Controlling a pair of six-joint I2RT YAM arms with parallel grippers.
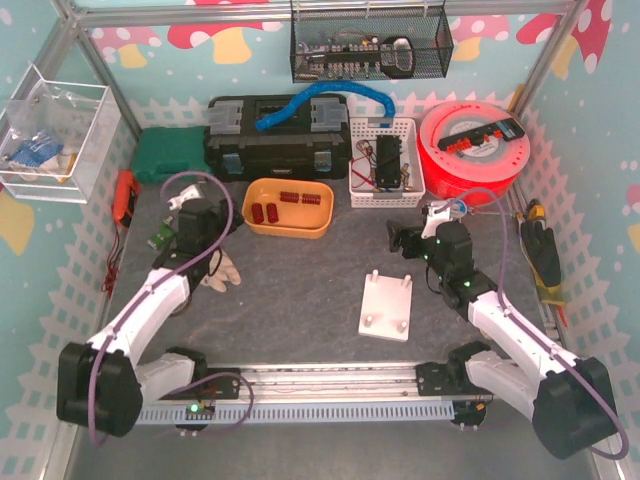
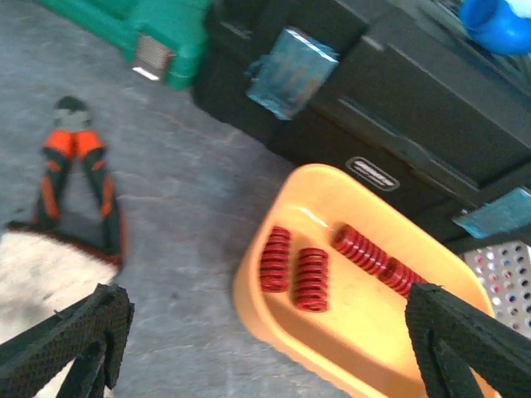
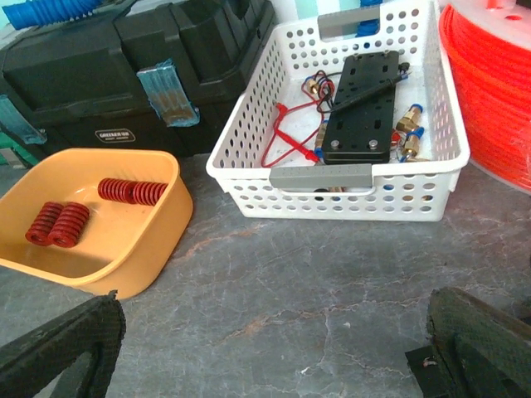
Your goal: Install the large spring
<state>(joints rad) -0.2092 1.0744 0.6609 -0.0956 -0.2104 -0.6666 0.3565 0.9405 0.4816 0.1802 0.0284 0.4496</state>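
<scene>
Toward the far side of the grey stone-patterned mat [image 1: 300, 290], just near of the black plastic toolbox [image 1: 278, 135], sits the shallow orange-yellow plastic tray [image 1: 318, 222] that holds the red coil springs. Two thick red springs [image 2: 292, 269] lie side by side with a small gap between them in its left part. In the overhead view they look the larger ones. A row of further red springs [image 2: 377, 261] lies end to end farther back in the tray, apart from the pair.

The left gripper [image 2: 265, 315] hovers above the mat at the tray's near-left side with its black textured fingers [image 2: 79, 336] spread wide and nothing between them. The thick pair shows in the gap, lower down in the tray. A white fabric glove [image 2: 37, 274] lies under its left finger, and orange-and-black pliers [image 2: 79, 178] lie on the mat beyond it. A green plastic case [image 2: 158, 33] stands left of the toolbox.

The right gripper [image 3: 274, 311] is also spread wide and holds nothing. It hangs over bare mat, near of the white perforated basket [image 3: 249, 157], with the tray well off to its left. A black block with red leads [image 3: 361, 104] lies in the basket, and a red-orange spool [image 3: 489, 91] stands right of it.

A white square plate with four upright pegs [image 1: 386, 306] lies flat on the mat between the arms, nearer the right one and well apart from the tray.
</scene>
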